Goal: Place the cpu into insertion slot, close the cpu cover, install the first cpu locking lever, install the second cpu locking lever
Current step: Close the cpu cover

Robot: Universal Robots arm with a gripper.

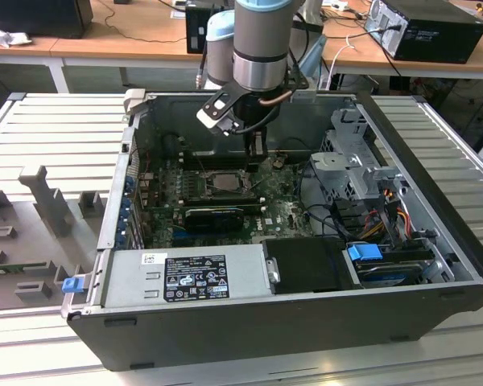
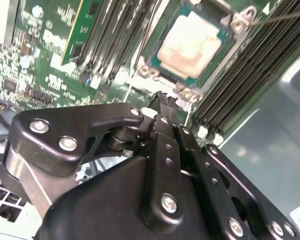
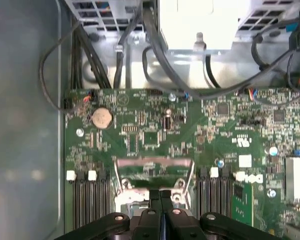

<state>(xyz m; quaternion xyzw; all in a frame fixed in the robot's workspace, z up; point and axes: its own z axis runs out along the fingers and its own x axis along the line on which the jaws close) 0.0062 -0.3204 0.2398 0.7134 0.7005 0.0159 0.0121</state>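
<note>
1. Seeing cpu [image 2: 190, 42] seated in insertion slot [image 1: 191, 186].
2. My gripper [image 2: 162, 97]: fingers pressed together, nothing btwn, tip just beside that slot.
3. Cpu's light, stiff, fragile imo; I'd hold side edges only.

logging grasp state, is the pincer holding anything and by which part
Nothing is held: the pincer is shut empty, close to the cpu but not touching it.

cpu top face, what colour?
Pale beige-grey, slightly metallic; the cpu shows best in the second wrist view.
</note>
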